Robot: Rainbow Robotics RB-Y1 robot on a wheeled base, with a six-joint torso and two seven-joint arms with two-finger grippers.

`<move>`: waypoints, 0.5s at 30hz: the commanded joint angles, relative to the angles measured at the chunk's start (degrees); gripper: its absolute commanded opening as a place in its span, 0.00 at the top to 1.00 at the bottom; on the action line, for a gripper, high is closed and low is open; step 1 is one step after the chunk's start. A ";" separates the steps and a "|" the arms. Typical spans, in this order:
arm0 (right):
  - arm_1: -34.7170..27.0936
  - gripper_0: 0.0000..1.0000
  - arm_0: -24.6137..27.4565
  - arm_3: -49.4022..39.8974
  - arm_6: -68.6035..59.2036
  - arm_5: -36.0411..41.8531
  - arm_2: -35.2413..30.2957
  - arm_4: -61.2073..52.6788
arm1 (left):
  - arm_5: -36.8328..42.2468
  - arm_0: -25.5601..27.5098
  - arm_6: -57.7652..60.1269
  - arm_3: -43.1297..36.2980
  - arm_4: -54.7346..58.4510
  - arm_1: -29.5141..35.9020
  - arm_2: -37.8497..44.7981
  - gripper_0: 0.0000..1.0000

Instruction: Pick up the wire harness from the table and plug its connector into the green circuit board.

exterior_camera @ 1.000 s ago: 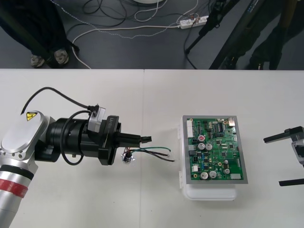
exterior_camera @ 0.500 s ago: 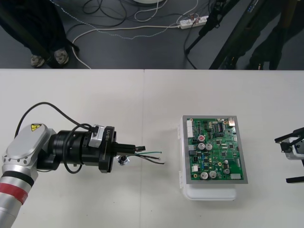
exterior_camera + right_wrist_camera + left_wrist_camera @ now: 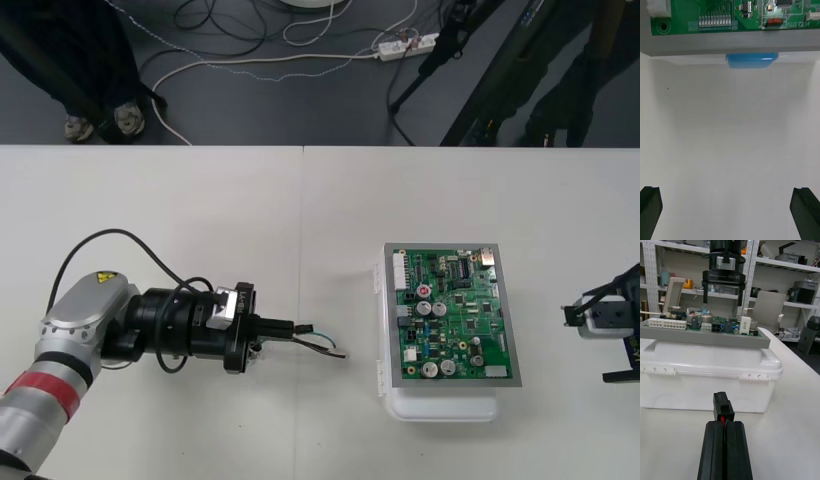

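Note:
The green circuit board (image 3: 455, 315) sits on its white base (image 3: 440, 405) at the table's right of centre. My left gripper (image 3: 290, 327) lies low over the table left of the board, pointing at it, shut on the wire harness. In the left wrist view the small black plug (image 3: 723, 407) sticks out past the shut fingertips (image 3: 733, 427), with a bit of red wire behind it, aimed at the base (image 3: 711, 367) below the board (image 3: 703, 324). Thin green and black wires (image 3: 325, 343) trail toward the board. My right gripper (image 3: 597, 344) moves, open, at the right edge.
In the right wrist view the open fingers (image 3: 649, 210) stand far apart, with the board's edge (image 3: 715, 18) and a blue tab (image 3: 750, 60) ahead. The other gripper (image 3: 724, 270) shows beyond the board in the left wrist view. Bare table lies between my left gripper and the base.
My left gripper has come down and toward the table's near edge with the harness, its arm swinging lower. The right gripper has shifted slightly at the right edge.

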 commanded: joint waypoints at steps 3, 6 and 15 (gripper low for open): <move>2.07 0.00 -5.88 -1.13 -5.76 -0.24 6.47 6.18 | -2.15 -4.43 -0.13 1.45 0.47 -2.78 -1.17 1.00; 2.68 0.00 -7.02 -1.04 -5.94 -0.24 7.70 8.46 | -2.15 -4.78 -0.13 1.36 0.82 -3.31 -1.17 1.00; 3.38 0.00 -10.89 0.37 -5.94 0.11 12.01 9.87 | -2.15 -5.31 -0.22 1.45 4.07 -4.36 -4.25 1.00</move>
